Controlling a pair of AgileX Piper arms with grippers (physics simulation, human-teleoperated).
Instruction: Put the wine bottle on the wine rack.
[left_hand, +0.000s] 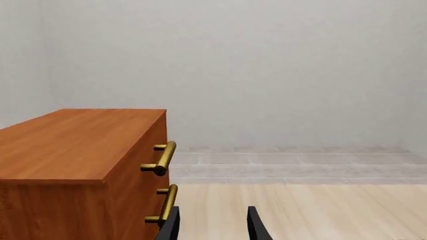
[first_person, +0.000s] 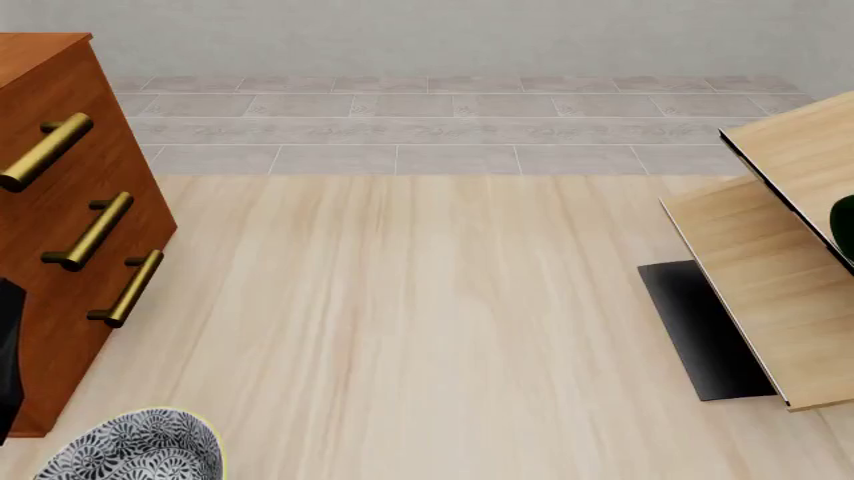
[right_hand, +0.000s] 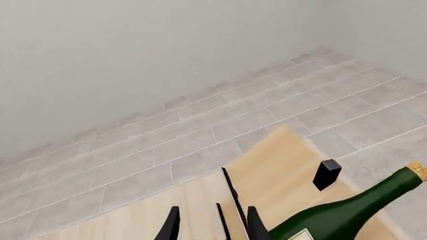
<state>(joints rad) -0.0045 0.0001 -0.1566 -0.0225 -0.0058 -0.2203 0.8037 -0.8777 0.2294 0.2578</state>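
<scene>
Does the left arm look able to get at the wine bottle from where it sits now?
Probably not. The left claw sits open beside the drawer cabinet at the table's far left, while the wine bottle lies across the table on the wine rack, by the right claw.
</scene>
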